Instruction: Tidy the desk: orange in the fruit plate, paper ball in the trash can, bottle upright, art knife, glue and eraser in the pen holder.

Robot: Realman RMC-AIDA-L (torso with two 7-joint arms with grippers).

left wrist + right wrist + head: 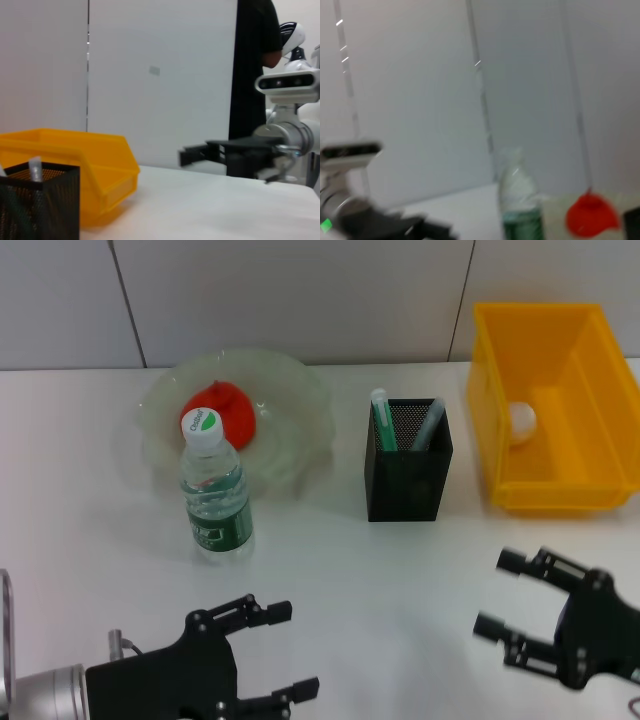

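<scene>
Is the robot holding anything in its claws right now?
No. Both claws are open and empty: the left claw is near the bottle, the right claw in front of the yellow bin.

**Plastic, mesh and a matt table**

The bottle (214,492) is clear glossy plastic with a white cap. At its 12 o'clock, the fruit plate (290,420) is translucent and glassy-looking, and the orange (222,412) in it has a smooth sheen. The pen holder (408,462) is black mesh, matt. The trash can (552,405) is smooth yellow plastic. The table (400,580) is plain matt white.
</scene>
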